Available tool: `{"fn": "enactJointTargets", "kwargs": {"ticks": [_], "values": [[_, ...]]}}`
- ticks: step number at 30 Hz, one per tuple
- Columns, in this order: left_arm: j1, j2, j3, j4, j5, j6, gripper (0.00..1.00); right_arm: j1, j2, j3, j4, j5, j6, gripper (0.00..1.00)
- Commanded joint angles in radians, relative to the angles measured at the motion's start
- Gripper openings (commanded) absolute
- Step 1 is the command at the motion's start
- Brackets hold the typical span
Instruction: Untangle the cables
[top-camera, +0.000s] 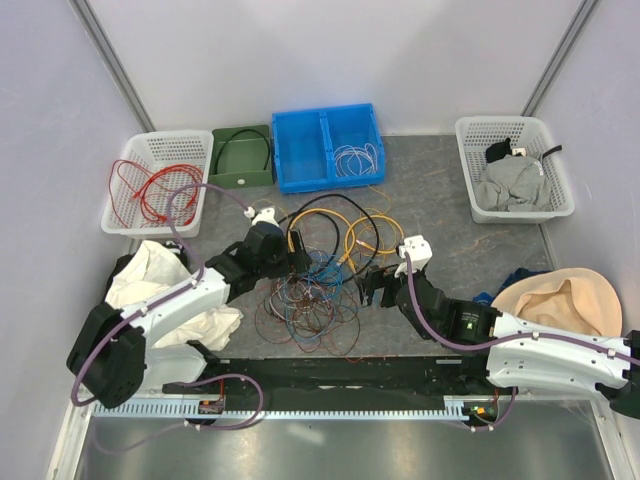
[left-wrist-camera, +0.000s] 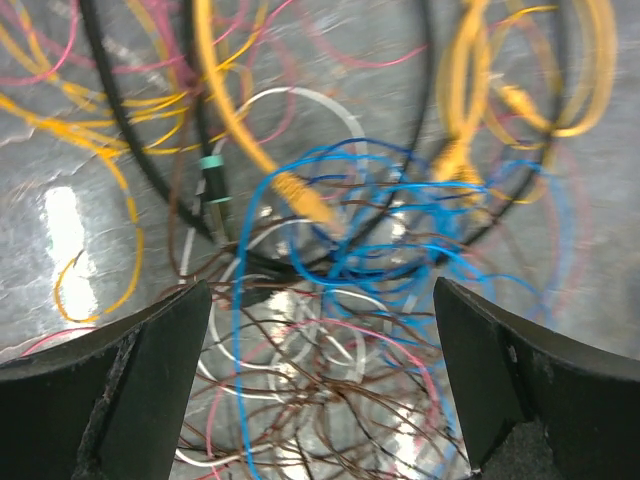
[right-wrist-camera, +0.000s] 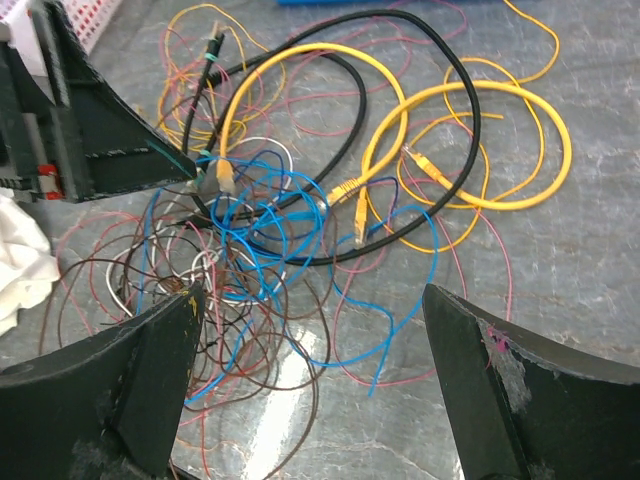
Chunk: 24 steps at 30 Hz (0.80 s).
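Observation:
The cables (top-camera: 318, 272) lie in a tangled heap on the grey table: yellow loops (right-wrist-camera: 470, 130), a thicker black cable (right-wrist-camera: 400, 225), and blue (right-wrist-camera: 260, 215), brown, pink and white strands. My left gripper (top-camera: 296, 256) is open just above the heap's left side; in the left wrist view (left-wrist-camera: 320, 340) blue and brown strands (left-wrist-camera: 340, 300) lie between its fingers. My right gripper (top-camera: 374, 287) is open at the heap's right edge; in the right wrist view (right-wrist-camera: 312, 310) a loose blue end (right-wrist-camera: 375, 355) lies between its fingers. Neither gripper holds anything.
A white basket (top-camera: 130, 170) with red wires, a green bin (top-camera: 240, 155) and a blue bin (top-camera: 328, 147) stand at the back. A white basket (top-camera: 540, 170) with grey cloth is back right. White cloth (top-camera: 160, 290) lies left, a beige hat (top-camera: 560, 300) right.

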Motion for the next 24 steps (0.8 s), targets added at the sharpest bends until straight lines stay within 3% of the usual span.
{"fn": "enactJointTargets", "kwargs": {"ticks": [1,5,8,10,11,14,15,22,24], "values": [[-0.005,0.079,-0.02,-0.002,-0.047,-0.069,1.0,-0.002,-0.019,-0.013,-0.009,0.036,0.042,0.98],[-0.018,0.156,-0.02,0.025,-0.031,-0.074,0.99,-0.001,-0.031,-0.015,-0.025,0.044,0.039,0.98],[-0.025,0.209,-0.015,0.033,-0.015,-0.073,0.88,-0.001,-0.043,-0.004,-0.057,0.068,0.035,0.98],[-0.03,0.205,-0.021,0.039,-0.014,-0.079,0.67,-0.001,-0.062,-0.004,-0.074,0.077,0.035,0.98],[-0.032,0.187,-0.026,0.041,-0.015,-0.08,0.51,-0.001,-0.077,-0.004,-0.075,0.081,0.033,0.98],[-0.038,0.063,-0.024,0.02,-0.046,-0.057,0.2,-0.001,-0.103,-0.004,-0.089,0.085,0.033,0.98],[-0.039,-0.012,-0.007,0.012,-0.05,-0.045,0.03,0.001,-0.106,-0.003,-0.094,0.088,0.033,0.98],[-0.045,-0.284,0.123,-0.002,0.023,0.088,0.02,-0.001,-0.154,0.028,-0.12,0.137,-0.001,0.98],[-0.045,-0.3,0.187,0.001,0.061,0.13,0.02,-0.001,-0.181,0.033,-0.118,0.15,-0.016,0.98]]}}
